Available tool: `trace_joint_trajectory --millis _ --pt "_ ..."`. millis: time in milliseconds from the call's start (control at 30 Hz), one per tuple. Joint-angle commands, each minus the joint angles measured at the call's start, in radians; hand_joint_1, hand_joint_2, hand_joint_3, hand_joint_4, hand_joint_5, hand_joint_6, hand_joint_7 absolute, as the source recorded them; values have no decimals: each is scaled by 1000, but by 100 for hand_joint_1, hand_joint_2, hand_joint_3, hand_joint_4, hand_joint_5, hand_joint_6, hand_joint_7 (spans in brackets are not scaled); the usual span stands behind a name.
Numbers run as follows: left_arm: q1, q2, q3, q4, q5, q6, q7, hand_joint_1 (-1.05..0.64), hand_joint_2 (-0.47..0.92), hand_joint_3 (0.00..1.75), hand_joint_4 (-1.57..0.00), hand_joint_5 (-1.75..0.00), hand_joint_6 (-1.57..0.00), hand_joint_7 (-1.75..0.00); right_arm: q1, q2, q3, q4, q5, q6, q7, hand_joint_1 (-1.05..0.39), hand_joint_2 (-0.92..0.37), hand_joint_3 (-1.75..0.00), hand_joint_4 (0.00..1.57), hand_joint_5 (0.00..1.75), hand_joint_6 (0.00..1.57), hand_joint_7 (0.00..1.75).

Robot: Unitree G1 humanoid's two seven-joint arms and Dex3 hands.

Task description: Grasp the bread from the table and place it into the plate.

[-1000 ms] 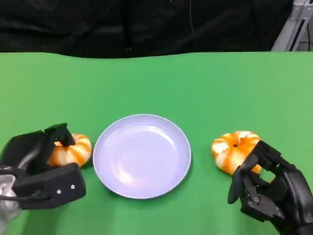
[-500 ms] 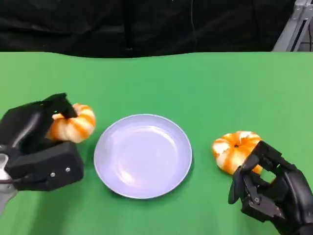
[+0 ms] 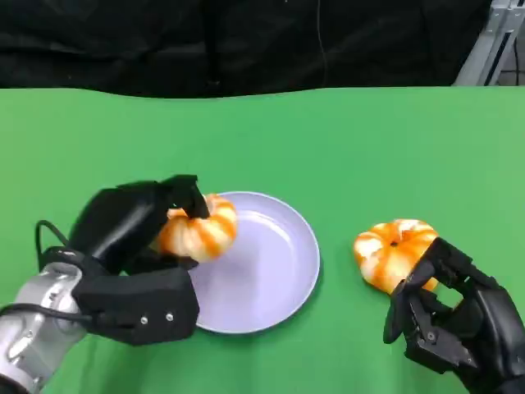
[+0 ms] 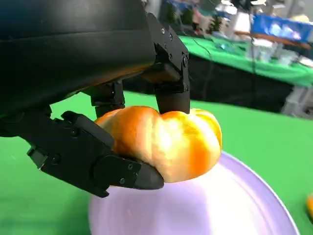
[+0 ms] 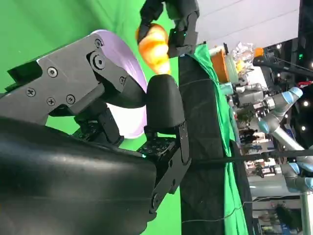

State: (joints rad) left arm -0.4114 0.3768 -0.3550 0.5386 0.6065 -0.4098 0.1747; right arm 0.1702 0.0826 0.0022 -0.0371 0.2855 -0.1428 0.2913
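My left hand (image 3: 135, 246) grips an orange-and-white striped bread roll (image 3: 199, 227) and holds it just above the left part of the lavender plate (image 3: 279, 254). In the left wrist view the fingers (image 4: 168, 73) clamp the roll (image 4: 166, 142) over the plate (image 4: 234, 215). A second striped roll (image 3: 392, 250) lies on the green table right of the plate. My right hand (image 3: 451, 320) sits low at the front right, just in front of that roll, its fingers curled and holding nothing. The right wrist view shows the held roll (image 5: 154, 46) and the plate (image 5: 122, 73) beyond my right hand.
The green table (image 3: 344, 139) stretches wide behind the plate to a black curtain. A metal frame (image 3: 492, 41) stands at the far right corner. Beyond the table, the wrist views show other green tables and cluttered equipment.
My left hand has lifted the roll off the table at the left and carried it rightward over the plate's left part. The right hand and the second roll have stayed put.
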Motion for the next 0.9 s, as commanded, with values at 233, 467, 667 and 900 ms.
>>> trace_joint_trajectory --millis 233,467,667,900 --pt "-69 -49 -52 104 20 -47 -17 -9 83 58 -67 -175 -64 -160 0 -10 -8 -8 5 1 -7 -13 -55 -116 86 175 65 168" --pt "-97 -65 -55 208 -10 -135 -44 -9 90 48 -69 -153 -78 -119 5 -9 -2 -19 2 11 -13 -14 -55 -115 85 175 64 168" --pt "-98 -27 -85 157 31 -115 -123 -60 92 34 -48 -11 -65 -4 7 -9 0 -25 -1 15 -22 -13 -55 -116 85 175 64 168" --pt "-80 -6 -104 116 75 -70 -158 -96 92 59 -1 0 -25 0 6 -8 2 -16 -2 -3 -17 -13 -55 -117 85 175 64 169"
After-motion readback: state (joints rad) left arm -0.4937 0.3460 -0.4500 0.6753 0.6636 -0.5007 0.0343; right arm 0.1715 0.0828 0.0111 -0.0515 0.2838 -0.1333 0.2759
